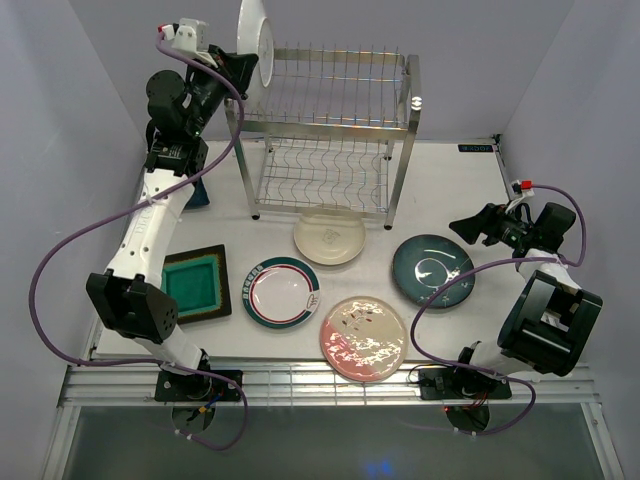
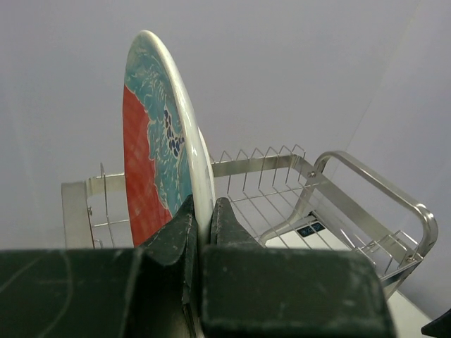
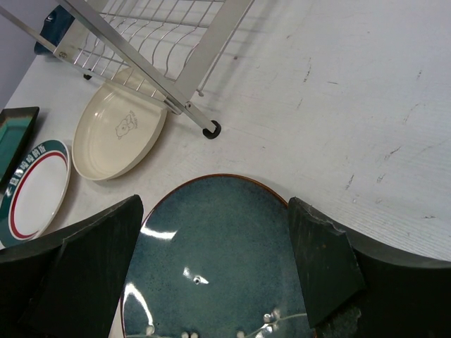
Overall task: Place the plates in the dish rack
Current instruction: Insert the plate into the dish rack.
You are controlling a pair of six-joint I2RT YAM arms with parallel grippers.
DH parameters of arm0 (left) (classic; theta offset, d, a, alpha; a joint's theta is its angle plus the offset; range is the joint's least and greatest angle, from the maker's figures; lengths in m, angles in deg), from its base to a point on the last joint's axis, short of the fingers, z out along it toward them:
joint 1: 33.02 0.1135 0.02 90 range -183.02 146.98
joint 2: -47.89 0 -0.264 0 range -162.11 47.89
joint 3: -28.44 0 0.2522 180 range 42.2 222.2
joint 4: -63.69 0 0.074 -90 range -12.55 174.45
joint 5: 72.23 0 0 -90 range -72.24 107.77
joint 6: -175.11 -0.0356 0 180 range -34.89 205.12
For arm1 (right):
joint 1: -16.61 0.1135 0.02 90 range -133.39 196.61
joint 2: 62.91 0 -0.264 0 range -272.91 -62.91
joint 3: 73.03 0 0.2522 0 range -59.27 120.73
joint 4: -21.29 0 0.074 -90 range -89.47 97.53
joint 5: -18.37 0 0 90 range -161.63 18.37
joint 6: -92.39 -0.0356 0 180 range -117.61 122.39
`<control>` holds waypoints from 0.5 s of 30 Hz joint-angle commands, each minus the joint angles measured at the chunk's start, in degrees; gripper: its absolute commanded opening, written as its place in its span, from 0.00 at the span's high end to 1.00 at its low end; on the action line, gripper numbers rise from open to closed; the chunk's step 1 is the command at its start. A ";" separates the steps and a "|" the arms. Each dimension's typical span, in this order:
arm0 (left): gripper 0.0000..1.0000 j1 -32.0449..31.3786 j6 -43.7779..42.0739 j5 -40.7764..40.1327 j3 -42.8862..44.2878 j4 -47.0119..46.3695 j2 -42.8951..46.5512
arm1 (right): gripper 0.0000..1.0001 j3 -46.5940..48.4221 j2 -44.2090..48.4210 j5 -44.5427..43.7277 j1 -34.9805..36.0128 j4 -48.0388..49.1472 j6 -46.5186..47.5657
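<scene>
Pinched at its rim by the left gripper (image 2: 203, 215), the red-teal plate (image 2: 149, 151) could be jarred loose against wires of the dish rack (image 2: 278, 172).

Nothing can be read for sure. The green-rimmed white plate (image 3: 32, 191), at the left of the right wrist view, has white letters on its rim, too blurred to read. A dark sticker (image 1: 478, 147), upper right of the top view, has tiny writing.
</scene>
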 commanded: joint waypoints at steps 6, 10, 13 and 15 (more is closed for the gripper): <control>1.00 0.52 -1.62 -2.23 -0.15 -12.54 4.64 | 0.11 0.65 -0.35 1.82 -0.44 1.17 0.67; 1.00 0.78 -1.36 -1.53 -0.59 -12.54 3.94 | 0.11 0.82 -0.62 1.91 -0.44 1.00 0.67; 1.00 0.87 -0.74 -1.61 -0.85 -12.54 3.41 | 0.12 0.91 -0.79 2.00 -0.44 0.82 0.67; 1.00 0.96 -0.74 -1.61 -1.12 -12.54 3.15 | 0.11 0.91 -0.79 2.00 -0.44 0.82 0.76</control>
